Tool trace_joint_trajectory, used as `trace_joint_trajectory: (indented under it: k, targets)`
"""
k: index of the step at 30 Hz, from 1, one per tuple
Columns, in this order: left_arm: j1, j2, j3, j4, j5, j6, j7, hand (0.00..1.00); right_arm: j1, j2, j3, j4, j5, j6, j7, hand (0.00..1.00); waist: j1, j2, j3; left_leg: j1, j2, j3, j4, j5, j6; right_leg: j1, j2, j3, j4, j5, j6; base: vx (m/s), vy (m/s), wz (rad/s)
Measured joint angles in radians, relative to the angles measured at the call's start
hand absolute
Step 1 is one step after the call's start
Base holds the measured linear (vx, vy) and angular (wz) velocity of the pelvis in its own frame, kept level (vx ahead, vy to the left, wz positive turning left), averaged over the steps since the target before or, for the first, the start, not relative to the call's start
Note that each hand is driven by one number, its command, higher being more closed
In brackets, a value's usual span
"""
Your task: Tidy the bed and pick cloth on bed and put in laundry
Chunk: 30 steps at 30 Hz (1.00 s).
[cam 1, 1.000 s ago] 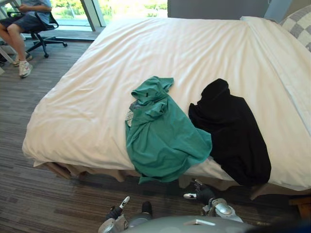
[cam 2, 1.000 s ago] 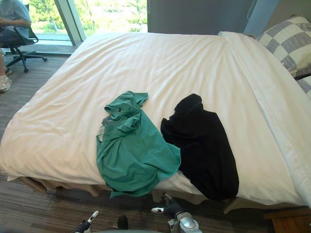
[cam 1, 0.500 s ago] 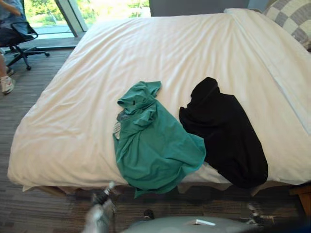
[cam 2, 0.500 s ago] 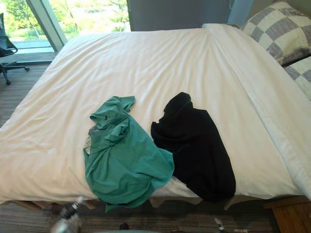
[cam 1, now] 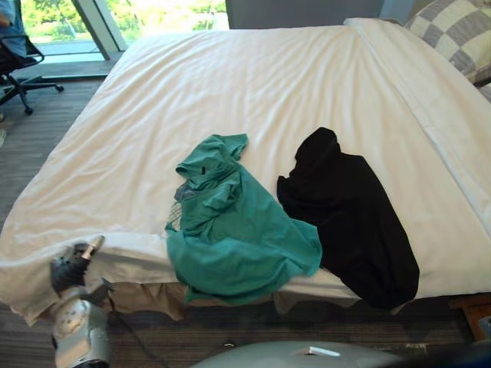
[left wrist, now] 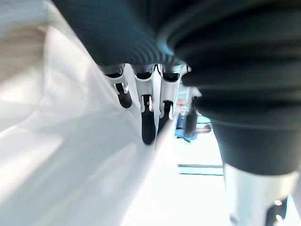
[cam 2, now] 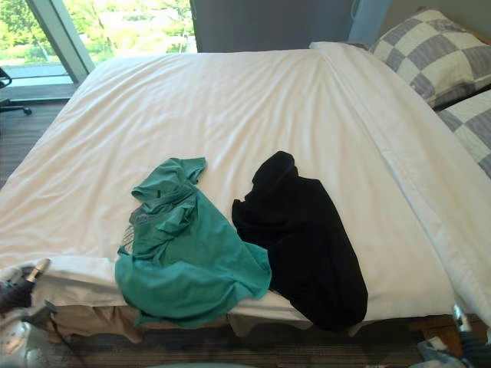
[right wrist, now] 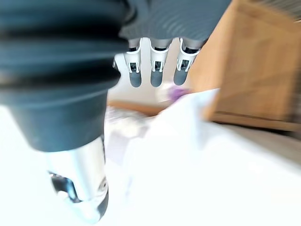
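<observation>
2 cloths, both crumpled, touching, at bed (cam 1: 230, 84) near side edge: 1 green shirt (cam 1: 238, 230), 1 black top (cam 1: 349, 215). At bed corner left hand (cam 1: 70, 270), fingers (left wrist: 148, 120) straight against sheet (left wrist: 70, 165); right hand (right wrist: 155, 75) fingers relaxed, empty.

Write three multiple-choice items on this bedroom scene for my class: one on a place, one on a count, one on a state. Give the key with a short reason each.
1. Where does the green shirt lie relative to the black garment, by the robot's sides?
A. To its left
B. To its right
C. Fully on top of it

2. How many loose garments lie on the white duvet?
A. One
B. Two
C. Four

3. In what state is the green shirt?
A. Neatly folded
B. Crumpled, its hem draping over the near side edge
C. Packed inside a basket

Key: 1 A, the green one sits on the left side, the black on the right. 2 B, just one green and one black piece show. 3 B, it is bunched and wrinkled at the bed's near edge.
</observation>
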Motion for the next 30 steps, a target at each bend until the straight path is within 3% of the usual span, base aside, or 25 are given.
trace_joint_trajectory:
  k: [5, 7, 9, 13, 19, 23, 30]
  targets:
    - [-0.023, 0.070, 0.088, -0.250, 0.040, -0.018, -0.065, 0.00, 0.007, -0.034, 0.005, -0.155, -0.079, 0.059, 0.078, 0.00, -0.007, 0.010, -0.034, -0.001, 0.007, 0.016, 0.015, -0.013, 0.002, -0.018, 0.008, 0.051, 0.017, -0.001, -0.002, 0.03, -0.014, -0.13]
    - [-0.061, 0.119, 0.105, -0.302, 0.030, -0.019, -0.141, 0.00, -0.009, -0.034, 0.024, -0.158, -0.114, 0.098, 0.109, 0.00, -0.015, 0.020, -0.056, 0.001, 0.011, 0.016, 0.021, -0.015, 0.005, -0.021, 0.013, 0.070, 0.027, -0.001, -0.003, 0.04, -0.036, -0.07]
    - [-0.074, 0.120, 0.110, -0.318, 0.017, -0.018, -0.182, 0.00, -0.022, -0.034, 0.041, -0.158, -0.127, 0.118, 0.127, 0.00, -0.021, 0.028, -0.066, 0.004, 0.012, 0.016, 0.021, -0.016, 0.006, -0.027, 0.016, 0.098, 0.036, 0.000, -0.003, 0.03, -0.029, -0.11]
    - [-0.079, 0.120, 0.109, -0.318, 0.007, -0.014, -0.224, 0.00, -0.027, -0.035, 0.099, -0.158, -0.174, 0.152, 0.139, 0.00, -0.033, 0.040, -0.074, 0.020, 0.015, 0.017, 0.022, -0.016, 0.006, -0.025, 0.021, 0.116, 0.045, 0.000, -0.003, 0.02, -0.045, -0.13]
    - [-0.081, 0.119, 0.109, -0.319, 0.000, 0.009, -0.229, 0.00, -0.033, -0.035, 0.139, -0.158, -0.193, 0.174, 0.141, 0.00, -0.037, 0.015, -0.063, 0.020, 0.015, 0.015, 0.022, -0.016, 0.006, -0.031, 0.021, 0.138, 0.044, 0.001, -0.002, -0.02, -0.048, -0.05]
    - [-0.081, 0.119, 0.100, -0.298, 0.002, 0.013, -0.233, 0.00, -0.034, -0.036, 0.155, -0.159, -0.220, 0.175, 0.151, 0.00, -0.041, 0.014, -0.062, 0.019, 0.014, 0.013, 0.022, -0.016, 0.006, -0.031, 0.020, 0.139, 0.040, 0.009, -0.001, -0.04, -0.038, -0.01]
    - [-0.082, 0.121, -0.004, -0.065, 0.160, 0.004, -0.261, 0.00, -0.078, -0.076, 0.270, -0.158, -0.269, 0.167, 0.259, 0.00, -0.059, 0.020, -0.064, 0.000, 0.010, -0.006, 0.026, -0.015, 0.007, -0.038, 0.016, 0.141, 0.005, 0.013, 0.001, -0.08, -0.047, -0.03]
